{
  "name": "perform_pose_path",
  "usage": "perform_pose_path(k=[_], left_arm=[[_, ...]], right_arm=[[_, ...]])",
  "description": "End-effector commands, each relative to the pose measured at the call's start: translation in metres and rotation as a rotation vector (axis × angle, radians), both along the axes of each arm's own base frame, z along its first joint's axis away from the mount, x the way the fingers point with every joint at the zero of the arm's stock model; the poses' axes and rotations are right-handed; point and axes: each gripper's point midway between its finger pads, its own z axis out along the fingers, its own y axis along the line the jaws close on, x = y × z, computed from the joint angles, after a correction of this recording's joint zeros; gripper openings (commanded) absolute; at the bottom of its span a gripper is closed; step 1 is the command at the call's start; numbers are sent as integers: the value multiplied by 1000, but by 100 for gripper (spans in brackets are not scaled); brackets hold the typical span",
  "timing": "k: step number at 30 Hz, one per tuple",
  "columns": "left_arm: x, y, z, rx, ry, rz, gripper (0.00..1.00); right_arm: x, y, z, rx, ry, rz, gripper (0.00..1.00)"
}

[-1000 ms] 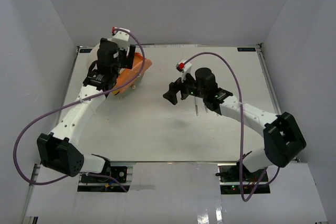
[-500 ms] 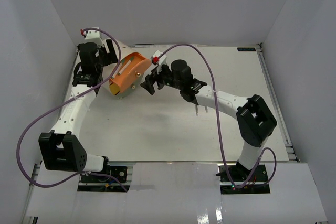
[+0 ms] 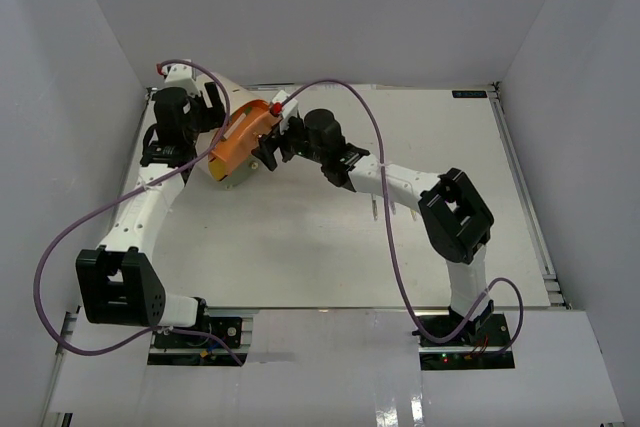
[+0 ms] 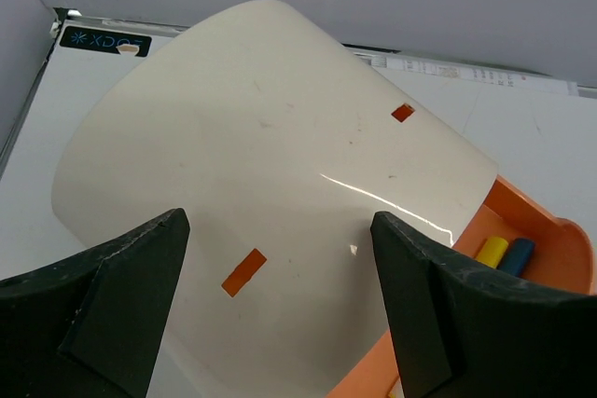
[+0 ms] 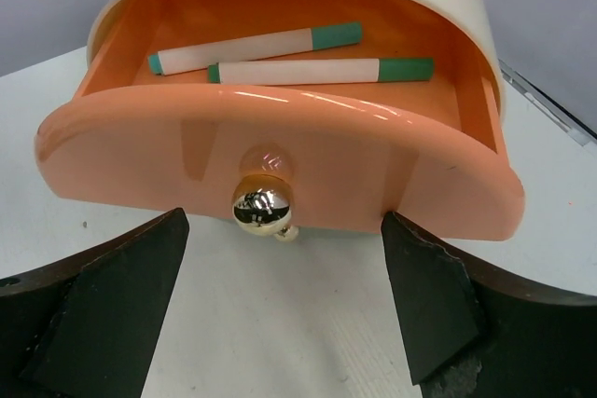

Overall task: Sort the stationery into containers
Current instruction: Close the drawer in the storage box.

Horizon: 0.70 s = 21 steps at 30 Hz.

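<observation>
The cream cylindrical organizer (image 3: 226, 95) stands at the back left of the table with an orange drawer (image 3: 243, 139) pulled out. In the right wrist view that drawer (image 5: 392, 184) holds two white markers with green ends (image 5: 252, 47) (image 5: 317, 71). Its brass knob (image 5: 262, 204) sits just ahead of my open right gripper (image 5: 284, 309), left of centre and untouched. My left gripper (image 4: 280, 309) is open over the cream shell (image 4: 270, 156), its fingers spread wide. Past that shell, a yellow pen (image 4: 492, 251) and a blue pen (image 4: 519, 256) lie in an orange drawer (image 4: 550, 230).
A few slim pale items (image 3: 374, 209) lie on the white table (image 3: 300, 247) under my right forearm. Grey walls close in on the left, back and right. The left arm's purple cable (image 3: 70, 237) loops out to the left.
My right arm has swung left across the table to the drawer front, its jaws narrowing slightly. My left gripper has moved slightly left and down, staying by the organizer.
</observation>
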Motion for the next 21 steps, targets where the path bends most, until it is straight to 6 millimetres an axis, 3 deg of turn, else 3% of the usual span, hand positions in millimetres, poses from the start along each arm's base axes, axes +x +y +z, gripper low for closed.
perform_pose_path(k=[1,12,21], left_arm=[[-10,-4,3,-18,-6,-30,89],[-26,-12,-18,-46,42,-69,88],[-26,-13,-19,-60,43,-72,87]], right_arm=[[6,21,36,90,-90,2,90],[18,49,39,148,-126,-17,89],[26,68,35,180,-146,-31,89]])
